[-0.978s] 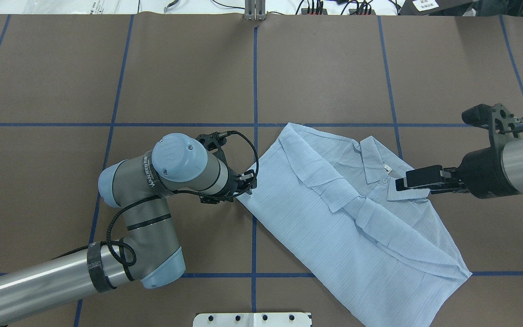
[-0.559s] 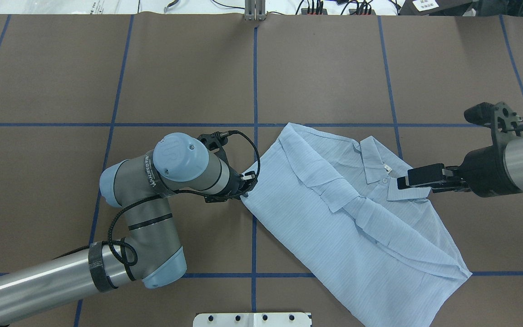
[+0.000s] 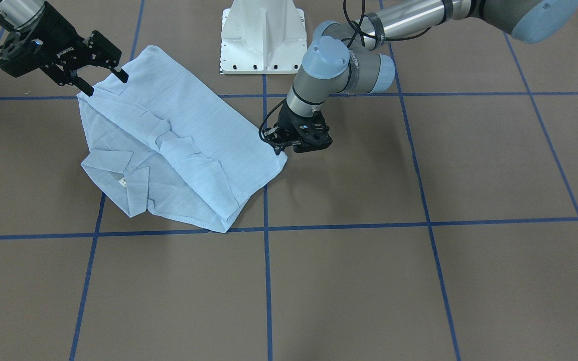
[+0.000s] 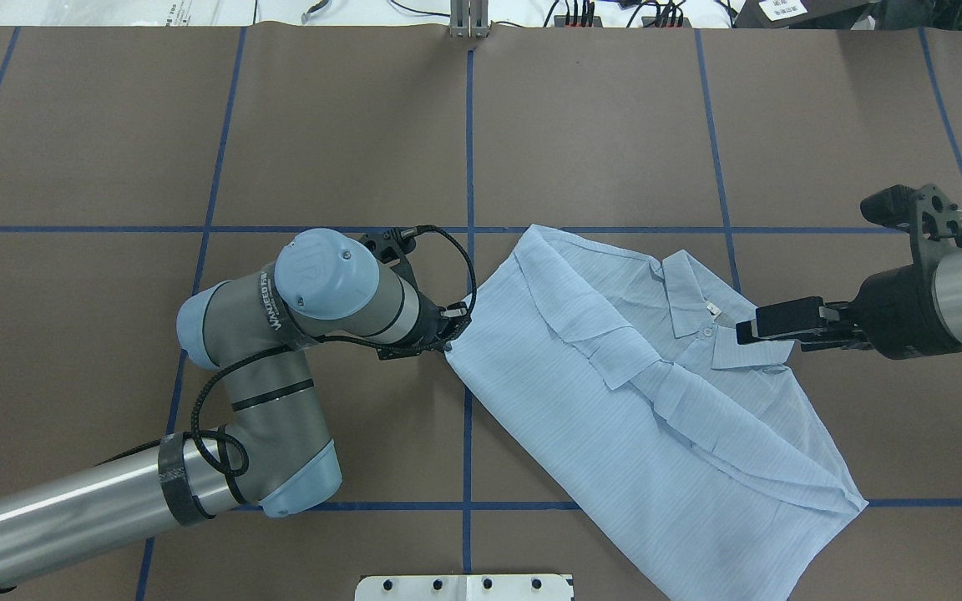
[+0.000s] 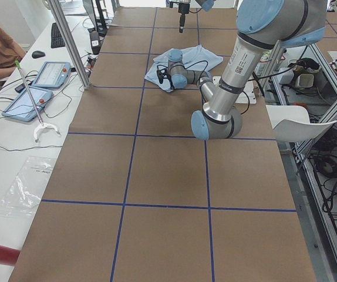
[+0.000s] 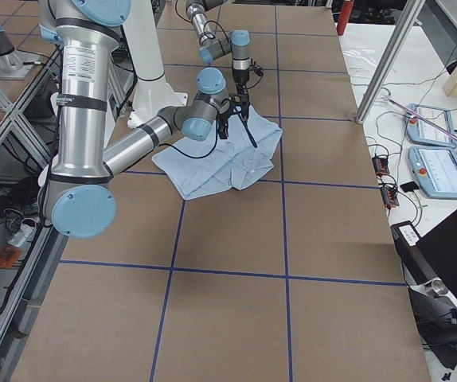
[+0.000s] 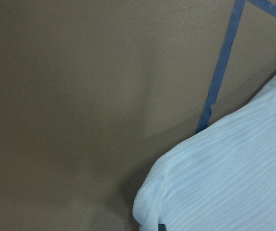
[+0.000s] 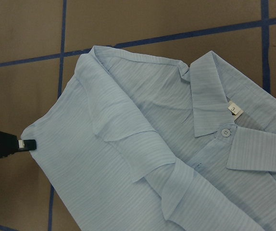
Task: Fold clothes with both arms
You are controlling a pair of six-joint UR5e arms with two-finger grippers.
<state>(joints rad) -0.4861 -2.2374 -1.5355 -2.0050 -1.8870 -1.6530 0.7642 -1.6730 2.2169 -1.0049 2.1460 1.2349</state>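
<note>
The pale blue shirt [image 4: 656, 409] lies partly folded on the brown table, collar toward the right, sleeves folded over its front. It also shows in the front-facing view [image 3: 183, 130] and the right wrist view [image 8: 143, 144]. My left gripper [image 4: 453, 327] sits low at the shirt's left corner and appears shut on that corner [image 7: 234, 178]; one of its fingertips [image 8: 26, 143] touches the cloth. My right gripper [image 3: 106, 85] is open and empty, hovering well above the shirt's edge beside the collar [image 4: 698, 305].
The white pedestal base [image 3: 264, 40] stands at the table's near edge, close to the shirt's hem. Blue tape lines [image 4: 469, 150] cross the table. Cables and plugs [image 4: 615, 12] lie along the far edge.
My left gripper moved slightly toward the far side. My right gripper barely moved.
</note>
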